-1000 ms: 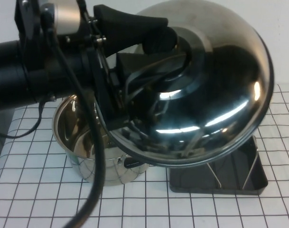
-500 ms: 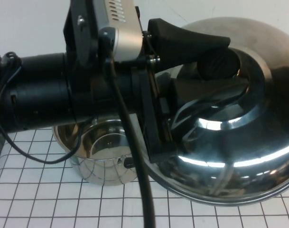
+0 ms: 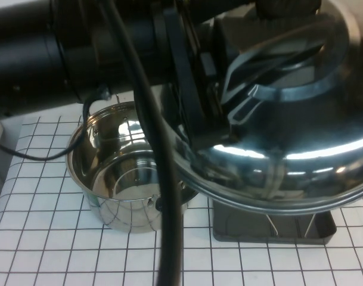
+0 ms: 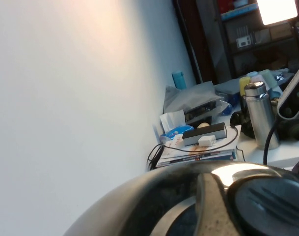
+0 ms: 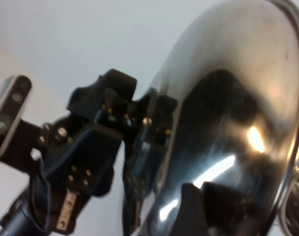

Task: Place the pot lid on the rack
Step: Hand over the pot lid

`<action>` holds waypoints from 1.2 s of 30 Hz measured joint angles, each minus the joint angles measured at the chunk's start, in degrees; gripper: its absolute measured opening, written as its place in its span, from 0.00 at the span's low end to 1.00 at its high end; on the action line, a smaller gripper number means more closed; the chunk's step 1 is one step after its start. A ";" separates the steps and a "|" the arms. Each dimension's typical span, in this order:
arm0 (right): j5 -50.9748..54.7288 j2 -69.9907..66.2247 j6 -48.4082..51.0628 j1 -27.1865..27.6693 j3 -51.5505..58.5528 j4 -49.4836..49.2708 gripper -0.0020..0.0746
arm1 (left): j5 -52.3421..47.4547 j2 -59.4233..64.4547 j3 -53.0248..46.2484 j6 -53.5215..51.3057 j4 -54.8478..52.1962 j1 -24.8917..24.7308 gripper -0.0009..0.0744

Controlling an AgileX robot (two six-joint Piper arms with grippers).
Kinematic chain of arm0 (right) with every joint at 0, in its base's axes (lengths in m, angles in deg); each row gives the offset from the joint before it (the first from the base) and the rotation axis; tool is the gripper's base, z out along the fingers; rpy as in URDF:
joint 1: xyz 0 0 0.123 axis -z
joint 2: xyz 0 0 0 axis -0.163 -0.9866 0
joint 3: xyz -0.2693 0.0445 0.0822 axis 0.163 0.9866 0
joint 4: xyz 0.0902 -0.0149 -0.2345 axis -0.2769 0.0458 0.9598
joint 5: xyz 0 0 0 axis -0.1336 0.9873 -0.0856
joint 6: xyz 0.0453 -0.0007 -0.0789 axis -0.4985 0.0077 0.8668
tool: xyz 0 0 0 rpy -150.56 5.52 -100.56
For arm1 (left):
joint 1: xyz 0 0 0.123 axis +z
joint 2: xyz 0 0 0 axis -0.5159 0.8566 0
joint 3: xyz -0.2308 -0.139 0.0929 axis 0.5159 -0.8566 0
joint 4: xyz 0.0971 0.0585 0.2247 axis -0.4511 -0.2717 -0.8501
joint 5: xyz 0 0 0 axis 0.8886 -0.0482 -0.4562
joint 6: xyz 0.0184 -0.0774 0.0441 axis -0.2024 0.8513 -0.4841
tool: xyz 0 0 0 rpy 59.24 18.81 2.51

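Note:
The pot lid (image 3: pixel 300 149), a shiny steel dome, hangs tilted high above the table and close to the high camera. My left gripper (image 3: pixel 270 12) is shut on its black knob (image 4: pixel 272 206) at the top edge of the high view. The lid's lower rim hangs over the rack (image 3: pixel 270 221), whose wire prongs and dark grey tray (image 3: pixel 229 229) show just below it. In the right wrist view the lid (image 5: pixel 237 108) fills about the right half of the picture with the left gripper (image 5: pixel 139 115) on it. My right gripper (image 5: pixel 203 211) is close beside the lid's dome and is out of the high view.
The deep steel pot (image 3: pixel 121 173) stands open on the checked cloth, left of the rack. The left arm and its black cable (image 3: pixel 163 196) cross in front of the pot. A desk with a steel flask (image 4: pixel 259 115) and clutter lies beyond the table.
The left arm has carried the lid up and nearer the high camera. The knob has gone to the top edge, and the rack's front shows again under the rim.

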 joint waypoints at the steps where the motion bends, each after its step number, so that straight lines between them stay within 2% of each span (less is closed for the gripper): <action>1: -0.59 0.00 -1.26 0.00 -0.75 -0.02 0.70 | 0.04 0.00 0.34 0.70 0.00 0.00 0.45; 14: -1.55 -0.10 -6.17 0.00 -2.18 -0.27 0.70 | 0.62 0.00 0.74 9.04 0.00 0.00 0.45; 21: -0.74 -0.21 -13.62 0.00 -2.18 -0.27 0.70 | 0.62 0.00 0.74 10.50 0.00 0.00 0.45; 36: 1.02 -2.60 -13.56 0.00 -11.22 -0.25 0.69 | 0.22 0.45 0.82 10.75 0.12 0.00 0.45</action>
